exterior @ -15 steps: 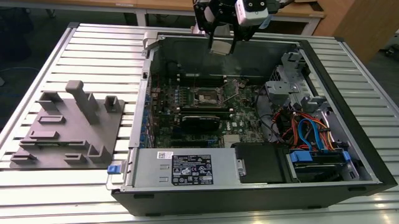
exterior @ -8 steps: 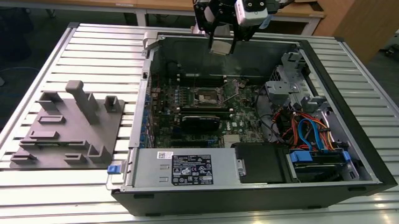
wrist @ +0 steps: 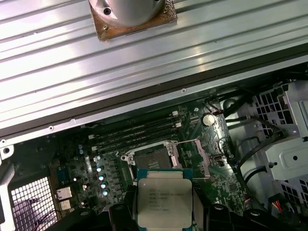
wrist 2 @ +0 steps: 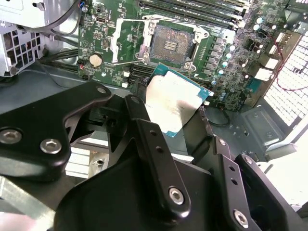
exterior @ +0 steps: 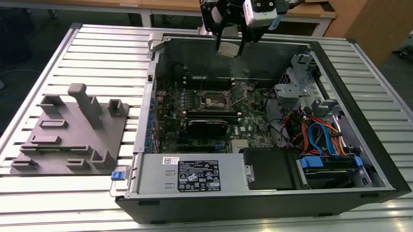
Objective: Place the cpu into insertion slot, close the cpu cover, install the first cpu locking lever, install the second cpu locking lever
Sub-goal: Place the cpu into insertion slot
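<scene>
The black tool (exterior: pixel 229 42) grips the cpu (wrist 2: pixel 174 103), a flat square chip with a dull silvery top and teal rim, in the air at 12 o'clock from the slot (wrist 2: pixel 172 44) in the exterior view. The slot's dark square centre lies bare, its thin metal cover (wrist 2: pixel 126 42) swung open.

The exterior view's top edge cuts off the arm (exterior: pixel 216 10) above the tool (exterior: pixel 230 42). In the first wrist view the held cpu (wrist: pixel 164 202) hides one side of the insertion slot (wrist: pixel 153 156); in the second wrist view the tool's black links cover part of the cpu. In the exterior view the slot's detail is too small to tell.
</scene>
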You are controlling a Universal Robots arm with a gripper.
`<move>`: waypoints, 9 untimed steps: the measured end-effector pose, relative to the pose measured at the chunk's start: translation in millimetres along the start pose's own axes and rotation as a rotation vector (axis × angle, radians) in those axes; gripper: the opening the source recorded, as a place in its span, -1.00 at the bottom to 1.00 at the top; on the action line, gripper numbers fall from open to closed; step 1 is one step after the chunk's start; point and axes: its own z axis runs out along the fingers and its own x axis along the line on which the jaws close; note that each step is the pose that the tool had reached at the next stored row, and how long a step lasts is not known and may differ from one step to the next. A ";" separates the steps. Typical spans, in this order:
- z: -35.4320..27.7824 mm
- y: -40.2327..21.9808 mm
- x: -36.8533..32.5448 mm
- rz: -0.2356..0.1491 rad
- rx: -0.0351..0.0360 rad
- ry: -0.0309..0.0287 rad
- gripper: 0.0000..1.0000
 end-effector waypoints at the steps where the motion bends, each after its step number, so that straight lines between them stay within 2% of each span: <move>1: 0.0 0.0 0.0 0.003 -0.0001 -0.0002 0.08; 4: 0.0 0.0 0.0 0.018 -0.0004 -0.0016 0.08; 9: 0.1 0.0 0.0 0.069 -0.0012 -0.0062 0.08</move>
